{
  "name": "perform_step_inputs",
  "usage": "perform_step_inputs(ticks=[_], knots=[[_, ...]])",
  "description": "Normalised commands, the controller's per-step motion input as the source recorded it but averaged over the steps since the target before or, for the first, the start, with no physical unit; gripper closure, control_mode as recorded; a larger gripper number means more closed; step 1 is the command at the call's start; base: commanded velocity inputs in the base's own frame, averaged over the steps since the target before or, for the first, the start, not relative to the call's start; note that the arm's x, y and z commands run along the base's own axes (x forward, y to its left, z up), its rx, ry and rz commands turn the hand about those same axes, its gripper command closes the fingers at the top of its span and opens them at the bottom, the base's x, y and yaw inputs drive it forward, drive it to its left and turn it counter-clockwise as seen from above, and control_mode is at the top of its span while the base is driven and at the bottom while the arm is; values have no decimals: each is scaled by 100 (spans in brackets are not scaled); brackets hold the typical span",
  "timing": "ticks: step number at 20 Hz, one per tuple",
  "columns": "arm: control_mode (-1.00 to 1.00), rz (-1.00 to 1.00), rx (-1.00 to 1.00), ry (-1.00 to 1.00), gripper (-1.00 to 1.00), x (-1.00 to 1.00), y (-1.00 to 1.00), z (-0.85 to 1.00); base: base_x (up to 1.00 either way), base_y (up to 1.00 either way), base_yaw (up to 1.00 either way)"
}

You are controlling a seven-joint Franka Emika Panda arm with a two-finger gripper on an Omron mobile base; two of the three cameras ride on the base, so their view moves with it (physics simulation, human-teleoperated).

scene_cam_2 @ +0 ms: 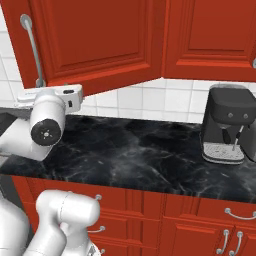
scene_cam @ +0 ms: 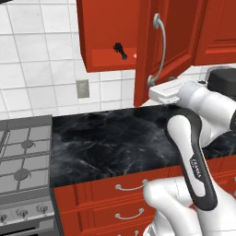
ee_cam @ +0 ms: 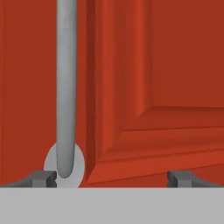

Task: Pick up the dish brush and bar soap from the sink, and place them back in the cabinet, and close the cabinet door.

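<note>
Up close, the gripper [ee_cam: 112, 177] faces the outer side of the cabinet door [ee_cam: 148, 87], its jaws spread wide and grasping nothing. One fingertip [ee_cam: 43, 178] sits just beside the round foot of the silver bar handle [ee_cam: 66, 87], which runs straight up the door; the other fingertip lies well across the raised panel.

From the left base view, the door [scene_cam: 173, 41] stands swung out from the red cabinet [scene_cam: 108, 32], and the white hand reaches up to its lower edge near the handle's [scene_cam: 160, 46] bottom end. Inside the cabinet, the black dish brush [scene_cam: 120, 50] lies on the shelf floor, and a small pinkish spot to its right may be the bar soap, though it is too small to tell.

Below, the black marble counter [scene_cam: 110, 143] runs beside a stove [scene_cam: 23, 161]. From the right base view, a dark coffee machine [scene_cam_2: 227, 125] stands on the counter [scene_cam_2: 145, 155] to the right.
</note>
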Motion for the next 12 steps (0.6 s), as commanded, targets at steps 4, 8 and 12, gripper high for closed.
perform_step_inputs(ticks=[4, 8, 12], knots=[[-100, -12, 0, 0, -100, 32, 32, 0, 0, 0, 0], [-100, -13, 0, 0, -100, 32, 30, 0, 0, 0, 0], [-100, -13, 0, 0, -100, 32, 25, 0, 0, 0, 0]])
